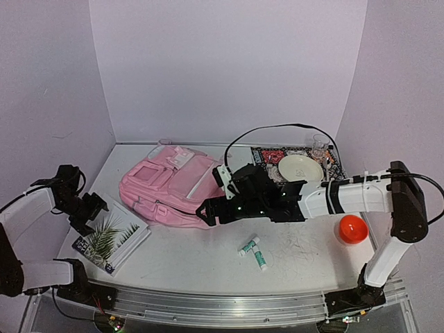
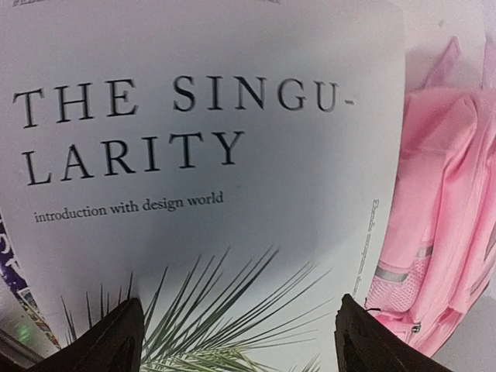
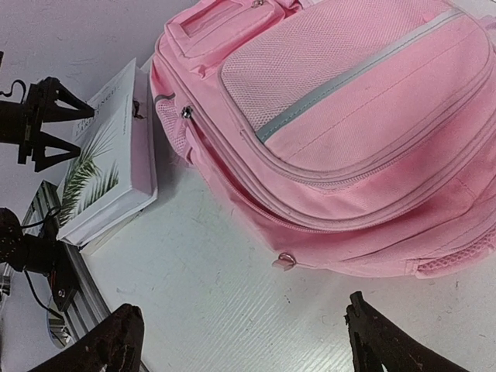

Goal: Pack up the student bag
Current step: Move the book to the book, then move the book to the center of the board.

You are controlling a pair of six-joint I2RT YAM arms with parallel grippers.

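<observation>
Reaches far leftward with the right arm (image 1: 347, 194), right claw (image 3: 242, 304) parted; holds the left claw (image 2: 240, 302) spread wide, seemingly angled downward.

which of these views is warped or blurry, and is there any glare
Top external: even, soft light, faint shadows beside the student bag, no glare. Left wrist: wide-angle bulge bends the edges of the book, print is sharp, the left gripper is a near-black silhouette. Right wrist: similar curving toward the corners, bag mesh crisp, nothing blown out.
</observation>
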